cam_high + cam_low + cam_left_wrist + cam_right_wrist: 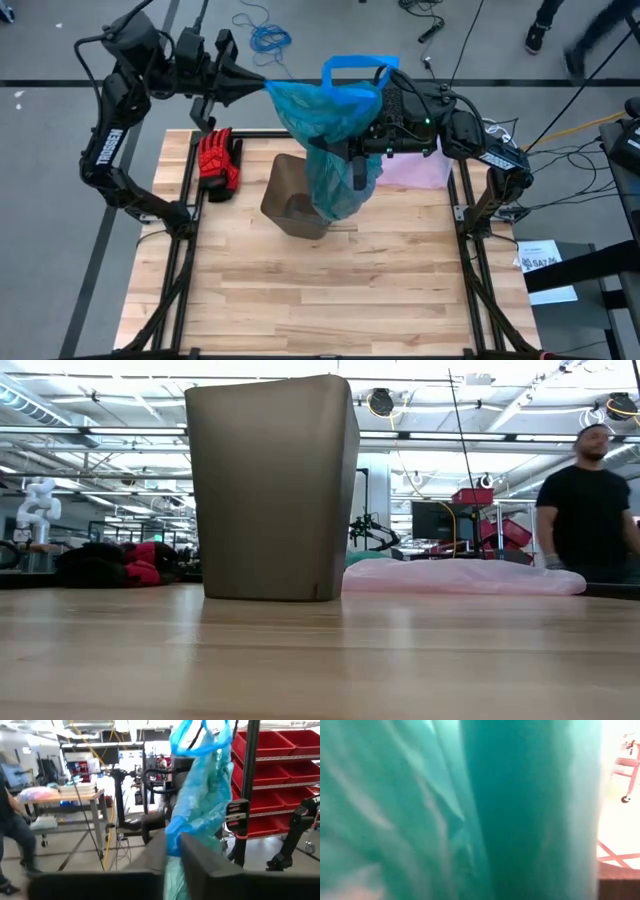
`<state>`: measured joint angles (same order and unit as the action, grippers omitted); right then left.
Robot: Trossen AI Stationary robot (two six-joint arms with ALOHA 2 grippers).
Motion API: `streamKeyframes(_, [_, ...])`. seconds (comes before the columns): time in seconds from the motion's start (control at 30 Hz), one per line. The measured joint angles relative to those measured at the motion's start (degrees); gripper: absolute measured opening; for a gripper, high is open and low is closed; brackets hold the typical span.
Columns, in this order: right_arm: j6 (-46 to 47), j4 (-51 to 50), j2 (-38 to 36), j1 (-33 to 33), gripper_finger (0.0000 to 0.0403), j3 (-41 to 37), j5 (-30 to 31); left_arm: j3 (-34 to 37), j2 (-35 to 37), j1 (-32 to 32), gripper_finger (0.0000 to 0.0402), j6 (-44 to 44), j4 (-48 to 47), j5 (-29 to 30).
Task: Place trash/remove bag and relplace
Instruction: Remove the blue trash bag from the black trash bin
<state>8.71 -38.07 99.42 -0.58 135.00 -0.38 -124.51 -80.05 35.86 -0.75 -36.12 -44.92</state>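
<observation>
The teal-green bag [335, 130], with blue handle loops [352, 68] at its top, hangs in the air over the tan bin [295, 200]. The bin stands upright on the table and also shows in the low view [272, 490]. My left gripper [262, 88] is shut on the bag at its far left side. My right gripper [355, 150] is against the bag's right side. The bag fills the right wrist view [445, 810]. The bag is above what the low view shows. My left gripper pinches a gathered bunch of the bag's film [172, 851] between its two fingers [210, 870], coming about level from the table's left. The bag is lifted clear of the table. From the hold it stretches away toward the blue handles [200, 740].
A pale pink bag [415, 170] lies on the table to the right of the bin. Red and black gloves [218, 160] lie at the far left. A person [590, 500] stands beyond the table. The near half of the wooden table [320, 300] holds nothing.
</observation>
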Motion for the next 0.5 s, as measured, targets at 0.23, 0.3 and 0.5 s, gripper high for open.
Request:
streamKeyframes(0.23, [0.0, 0.0, 0.0, 0.0, 0.0, 0.0, 0.0, 0.0, 0.2, 0.0, 0.0002, 0.1, 2.2, -2.5])
streamKeyframes(0.3, [0.0, -0.1, 0.0, 0.0, 0.0, 0.0, 0.0, 0.0, 0.1, 0.0, 0.0002, 0.1, 3.4, -1.8])
streamKeyframes(0.5, [0.1, -1.4, 0.0, 0.0, 0.0, 0.0, -1.1, 0.0, 0.2, 1.1, 0.0001, -0.4, 9.3, -1.3])
